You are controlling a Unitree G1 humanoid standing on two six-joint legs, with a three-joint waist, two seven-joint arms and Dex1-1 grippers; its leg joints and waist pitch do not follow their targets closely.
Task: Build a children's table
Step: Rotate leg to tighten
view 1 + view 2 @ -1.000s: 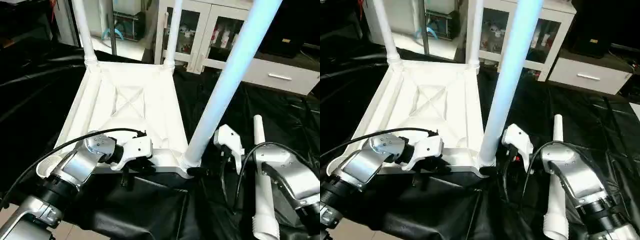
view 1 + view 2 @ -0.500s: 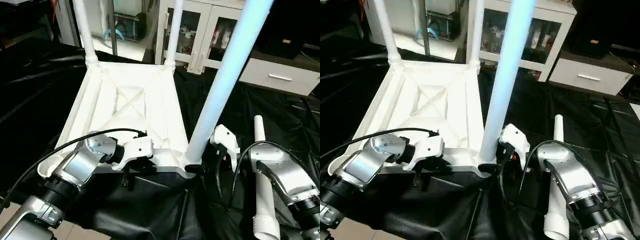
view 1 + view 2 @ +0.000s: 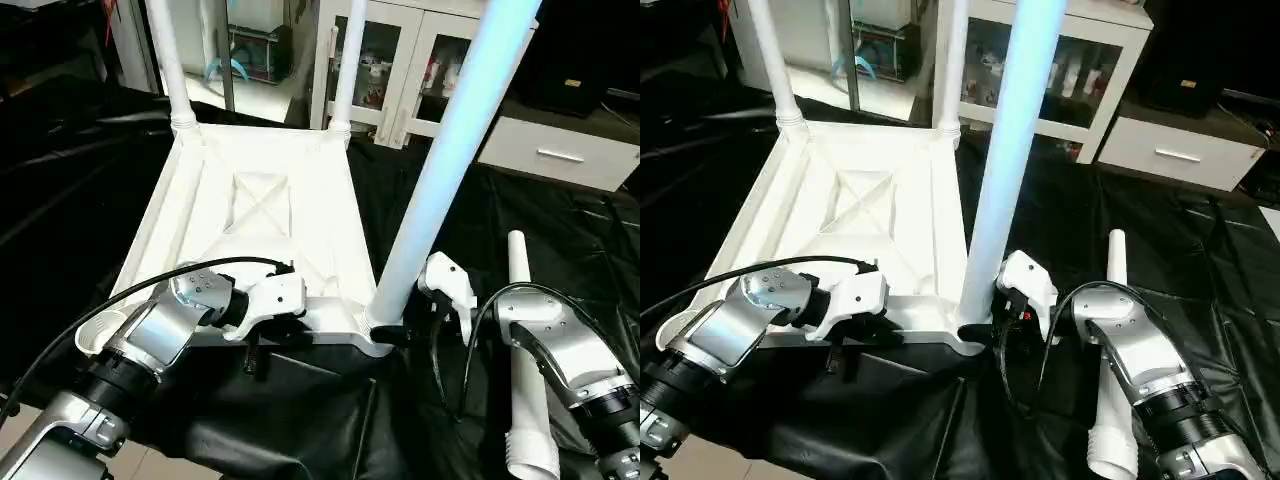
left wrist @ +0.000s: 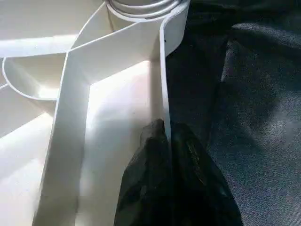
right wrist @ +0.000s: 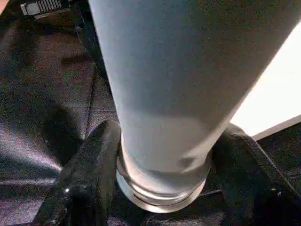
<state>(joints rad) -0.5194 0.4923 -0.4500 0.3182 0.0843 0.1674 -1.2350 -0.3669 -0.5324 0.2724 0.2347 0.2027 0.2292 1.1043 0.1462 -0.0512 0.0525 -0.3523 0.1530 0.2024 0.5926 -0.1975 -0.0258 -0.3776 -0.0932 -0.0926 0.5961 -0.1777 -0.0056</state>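
Lower left of the head view, the left pincer (image 3: 262,335) is clamped on the near rim of the white table top (image 3: 262,215), which lies ribbed side up on the black-covered desk (image 3: 60,190); its wrist view shows both fingers (image 4: 190,162) pinching that thin wall. At lower centre, the right pincer (image 3: 983,335) straddles the base of the near upright leg (image 3: 445,160); its wrist view shows fingers (image 5: 91,162) beside the leg's collar, contact uncertain. A loose leg (image 3: 528,390) lies lower right. Two far legs (image 3: 168,65) stand upper left.
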